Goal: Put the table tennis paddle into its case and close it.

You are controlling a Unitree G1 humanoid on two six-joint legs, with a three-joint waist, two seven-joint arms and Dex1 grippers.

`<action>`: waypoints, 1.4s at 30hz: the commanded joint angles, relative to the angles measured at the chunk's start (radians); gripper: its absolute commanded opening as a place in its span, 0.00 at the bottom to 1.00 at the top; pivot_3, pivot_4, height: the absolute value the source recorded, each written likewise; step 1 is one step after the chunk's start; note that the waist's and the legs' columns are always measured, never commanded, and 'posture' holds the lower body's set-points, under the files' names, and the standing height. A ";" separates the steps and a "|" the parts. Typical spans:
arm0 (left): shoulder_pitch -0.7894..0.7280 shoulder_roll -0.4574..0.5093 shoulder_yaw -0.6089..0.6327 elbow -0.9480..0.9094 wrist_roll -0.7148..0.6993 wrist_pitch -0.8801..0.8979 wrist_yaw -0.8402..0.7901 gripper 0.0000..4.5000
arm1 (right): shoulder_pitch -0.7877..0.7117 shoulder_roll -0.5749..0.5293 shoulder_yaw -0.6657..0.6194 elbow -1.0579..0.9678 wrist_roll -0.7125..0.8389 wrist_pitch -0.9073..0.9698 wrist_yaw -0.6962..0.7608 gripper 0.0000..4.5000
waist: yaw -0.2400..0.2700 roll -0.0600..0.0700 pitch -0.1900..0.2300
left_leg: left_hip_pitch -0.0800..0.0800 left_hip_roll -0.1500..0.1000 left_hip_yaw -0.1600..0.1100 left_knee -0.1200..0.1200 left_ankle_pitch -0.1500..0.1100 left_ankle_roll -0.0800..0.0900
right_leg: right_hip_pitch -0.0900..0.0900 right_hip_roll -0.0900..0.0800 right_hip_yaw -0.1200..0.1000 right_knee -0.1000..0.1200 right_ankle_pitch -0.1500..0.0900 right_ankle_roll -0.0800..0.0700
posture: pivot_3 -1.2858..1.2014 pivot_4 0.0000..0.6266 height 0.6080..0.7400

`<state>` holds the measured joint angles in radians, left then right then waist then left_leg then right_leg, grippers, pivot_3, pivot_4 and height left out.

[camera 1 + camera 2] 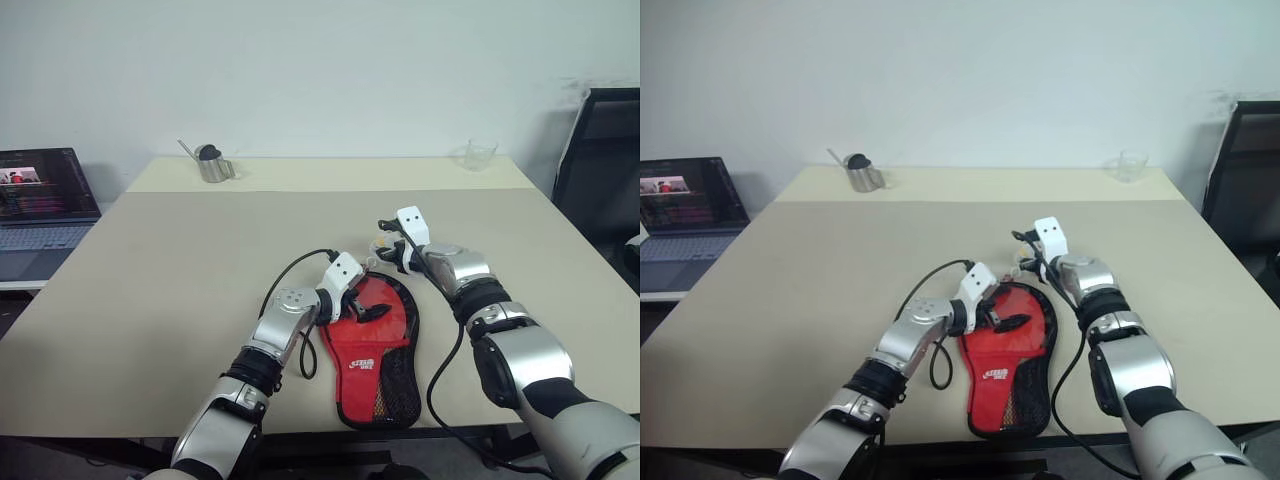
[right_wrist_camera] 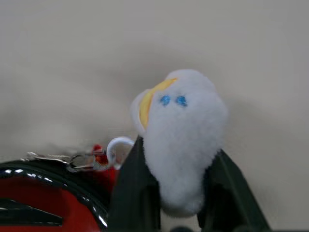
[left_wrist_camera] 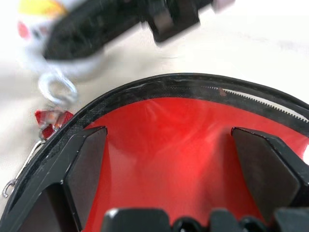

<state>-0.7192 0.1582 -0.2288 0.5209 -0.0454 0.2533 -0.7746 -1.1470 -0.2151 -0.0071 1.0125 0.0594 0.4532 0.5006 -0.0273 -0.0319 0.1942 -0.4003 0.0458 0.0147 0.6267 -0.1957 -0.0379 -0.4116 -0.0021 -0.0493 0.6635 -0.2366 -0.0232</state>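
The case (image 1: 366, 372) lies flat near the table's front edge, red side up, with its white logo and black mesh pocket toward me. My left gripper (image 1: 366, 306) hovers open over the round end, one finger (image 3: 87, 164) on each side of the red fabric inside the black zip edging (image 3: 159, 89). Just past the case's far end, my right gripper (image 2: 178, 193) is shut on a small white plush keychain (image 2: 186, 140). A ring and clip (image 2: 91, 158) link the keychain to the case. The paddle is hidden.
A black cable (image 1: 290, 275) loops on the table left of the case. A metal cup (image 1: 213, 166) stands at the back left and a clear plastic cup (image 1: 481, 154) at the back right. A laptop (image 1: 40, 205) sits off the left, a black chair (image 1: 600, 170) off the right.
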 commanded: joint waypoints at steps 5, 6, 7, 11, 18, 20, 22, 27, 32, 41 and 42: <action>0.013 0.019 -0.003 0.045 0.018 -0.005 -0.001 1.00 | 0.017 -0.091 0.005 -0.071 -0.025 0.021 -0.005 0.06 | 0.002 0.000 0.000 | 0.000 0.000 0.000 0.000 0.000 0.000 | 0.000 0.000 0.000 -0.001 0.000 0.000 | 0.52 0.24 1.00; 0.013 0.020 -0.002 0.046 0.017 -0.005 -0.002 1.00 | 0.024 -0.099 0.011 -0.076 -0.028 0.024 0.000 0.06 | 0.002 0.000 0.000 | 0.000 0.000 0.000 0.000 0.000 0.000 | 0.000 0.000 0.000 -0.001 0.000 0.000 | 0.52 0.24 1.00; 0.013 0.021 -0.002 0.047 0.017 -0.006 -0.003 1.00 | 0.032 -0.108 0.017 -0.082 -0.033 0.027 0.005 0.06 | 0.002 0.000 0.000 | 0.000 0.000 0.000 0.000 0.000 0.000 | 0.000 0.000 0.000 -0.001 0.000 0.000 | 0.52 0.24 1.00; 0.018 0.021 -0.004 0.043 0.015 -0.004 -0.002 1.00 | 0.055 -0.140 0.031 -0.095 -0.046 0.028 0.001 0.06 | 0.003 0.000 0.000 | 0.000 0.000 0.000 0.000 0.000 0.000 | 0.000 0.000 0.000 -0.001 0.000 0.000 | 0.52 0.24 1.00; 0.021 0.020 -0.011 0.044 0.020 -0.006 -0.004 1.00 | 0.084 -0.197 0.016 -0.146 -0.025 0.072 0.036 0.06 | 0.019 0.000 0.000 | -0.001 -0.001 0.000 0.000 0.000 0.000 | 0.000 0.000 0.000 -0.001 0.000 0.000 | 0.52 0.24 1.00; 0.020 0.024 -0.018 0.047 0.029 -0.012 -0.005 1.00 | 0.097 -0.221 0.011 -0.169 -0.014 0.101 0.061 0.06 | 0.029 0.000 0.000 | -0.001 -0.001 0.000 0.000 0.000 0.000 | 0.000 0.000 0.000 -0.001 0.000 0.000 | 0.52 0.24 1.00; 0.019 0.026 -0.025 0.044 0.036 -0.015 -0.004 1.00 | 0.113 -0.245 0.007 -0.205 0.003 0.145 0.096 0.06 | 0.031 0.000 0.000 | -0.001 -0.002 0.000 0.000 0.000 0.000 | 0.000 0.000 0.000 -0.002 0.000 0.000 | 0.52 0.24 1.00; 0.017 0.024 -0.026 0.031 0.028 -0.009 -0.009 1.00 | 0.187 -0.312 0.032 -0.343 0.016 0.215 0.198 0.06 | 0.029 0.000 0.000 | -0.002 -0.002 0.000 0.000 -0.001 0.001 | 0.000 0.000 0.000 -0.004 0.000 0.001 | 0.52 0.24 1.00; 0.017 0.020 -0.058 0.032 0.052 -0.021 -0.014 1.00 | 0.308 -0.392 0.072 -0.565 0.050 0.255 0.359 0.06 | 0.029 0.000 0.000 | -0.002 -0.001 -0.001 -0.001 -0.001 0.001 | 0.000 0.000 -0.001 -0.004 0.000 0.001 | 0.52 0.24 1.00; 0.020 0.007 -0.080 0.021 0.057 -0.016 -0.034 1.00 | 0.525 -0.493 0.066 -0.922 0.160 0.239 0.545 0.06 | 0.030 0.000 0.000 | -0.002 -0.002 -0.001 -0.001 -0.002 0.002 | 0.000 0.000 -0.001 -0.007 0.000 0.001 | 0.52 0.24 1.00; 0.020 0.006 -0.080 0.019 0.055 -0.014 -0.034 1.00 | 0.547 -0.506 0.069 -0.953 0.168 0.227 0.565 0.06 | 0.032 0.000 0.000 | -0.002 -0.002 -0.001 -0.001 -0.002 0.002 | 0.000 0.000 -0.002 -0.008 0.000 0.001 | 0.52 0.24 1.00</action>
<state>-0.7224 0.1669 -0.2720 0.5170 -0.0229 0.2160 -0.7980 -0.6142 -0.6894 0.0718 0.1307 0.1978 0.7068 1.0199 0.0043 -0.0320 0.1943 -0.4030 0.0437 0.0136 0.6255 -0.1981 -0.0357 -0.4113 -0.0021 -0.0511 0.6550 -0.2367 -0.0221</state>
